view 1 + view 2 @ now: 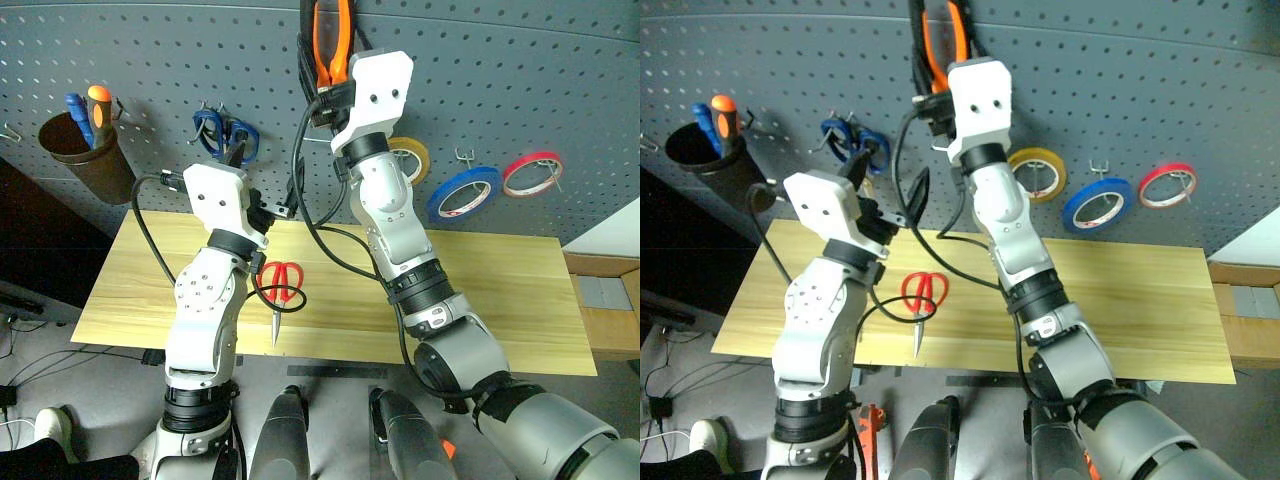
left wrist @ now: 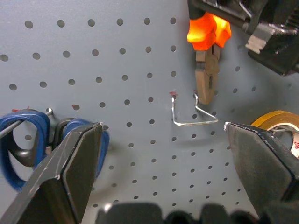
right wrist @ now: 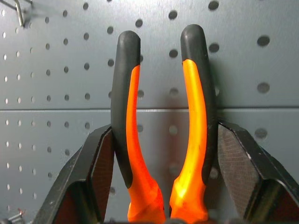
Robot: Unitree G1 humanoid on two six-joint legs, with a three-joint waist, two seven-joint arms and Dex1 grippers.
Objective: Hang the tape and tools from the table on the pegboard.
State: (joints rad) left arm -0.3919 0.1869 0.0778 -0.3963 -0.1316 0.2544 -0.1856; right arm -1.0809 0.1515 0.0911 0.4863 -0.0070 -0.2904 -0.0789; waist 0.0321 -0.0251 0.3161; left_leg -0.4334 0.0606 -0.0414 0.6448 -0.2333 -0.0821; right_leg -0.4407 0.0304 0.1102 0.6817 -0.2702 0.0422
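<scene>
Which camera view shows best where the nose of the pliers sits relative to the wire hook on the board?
The left wrist view: the pliers hang nose down, with the tip beside the wire hook. The right wrist view shows their orange-and-black handles between the right tool's fingers. In the head views the right tool covers the nose.

pegboard (image 1: 520, 80) behind table (image 1: 500, 290), we see a cup (image 1: 85, 160) of tools hung at its left | scissors (image 1: 225, 135) on a hook right of the cup | three tape rolls (image 1: 463, 193) hung at right | pliers (image 1: 332, 40) held against the board above | second scissors (image 1: 281, 285) lying on the table
</scene>
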